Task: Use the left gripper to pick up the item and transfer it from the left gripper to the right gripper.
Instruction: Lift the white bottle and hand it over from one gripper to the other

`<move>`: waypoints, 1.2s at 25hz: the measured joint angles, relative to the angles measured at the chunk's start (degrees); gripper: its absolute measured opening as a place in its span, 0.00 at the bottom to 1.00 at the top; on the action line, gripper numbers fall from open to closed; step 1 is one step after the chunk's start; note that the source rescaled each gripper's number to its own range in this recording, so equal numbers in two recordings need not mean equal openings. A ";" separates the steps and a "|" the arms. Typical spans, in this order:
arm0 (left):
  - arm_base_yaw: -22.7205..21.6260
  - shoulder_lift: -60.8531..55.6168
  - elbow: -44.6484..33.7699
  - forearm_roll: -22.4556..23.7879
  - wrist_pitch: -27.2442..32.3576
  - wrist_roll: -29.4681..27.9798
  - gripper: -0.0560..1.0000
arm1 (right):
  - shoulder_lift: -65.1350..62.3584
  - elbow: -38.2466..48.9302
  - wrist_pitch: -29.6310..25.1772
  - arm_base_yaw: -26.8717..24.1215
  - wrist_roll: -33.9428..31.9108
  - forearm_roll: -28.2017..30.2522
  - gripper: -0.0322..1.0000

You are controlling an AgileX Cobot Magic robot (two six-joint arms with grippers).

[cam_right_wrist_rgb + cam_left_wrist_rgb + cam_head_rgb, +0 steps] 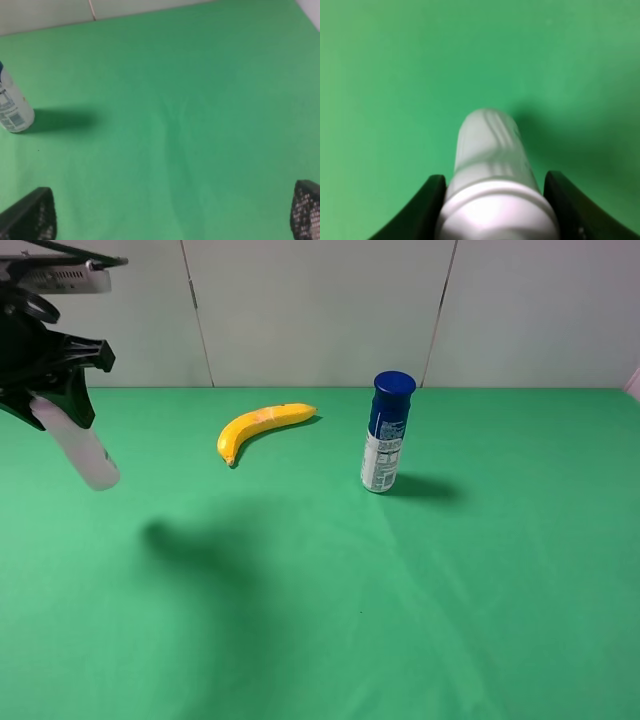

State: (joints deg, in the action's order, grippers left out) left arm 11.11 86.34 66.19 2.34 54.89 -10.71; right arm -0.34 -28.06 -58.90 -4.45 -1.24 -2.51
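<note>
The item, a white squeeze bottle (88,453), hangs tilted in my left gripper (55,390), high above the green table at the far left. Its white top shows inside the claw. In the left wrist view the bottle (490,160) sticks out between the two black fingers (420,212), which press on both its sides. My right gripper (169,210) is out of the exterior view. The right wrist view shows its two fingertips (31,212), far apart and empty, above green cloth.
A yellow banana (260,426) lies at the back middle of the green table (320,620). A blue-capped spray can (388,432) stands upright to its right and also shows in the right wrist view (12,112). A white wall runs behind.
</note>
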 joint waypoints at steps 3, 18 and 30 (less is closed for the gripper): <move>0.00 -1.30 0.00 -4.12 0.84 1.43 0.05 | 0.00 0.00 0.00 0.00 0.00 0.00 1.00; 0.00 -1.69 0.00 -36.11 -0.53 16.21 0.05 | 0.00 0.00 0.00 0.00 0.00 0.00 1.00; 0.46 -1.69 0.00 -55.14 -0.68 26.32 0.05 | 0.00 0.00 0.00 0.00 0.00 -0.23 1.00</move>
State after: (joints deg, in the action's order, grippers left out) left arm 11.57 84.64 66.19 -52.80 54.21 15.61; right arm -0.34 -28.06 -58.90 -4.45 -1.24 -2.75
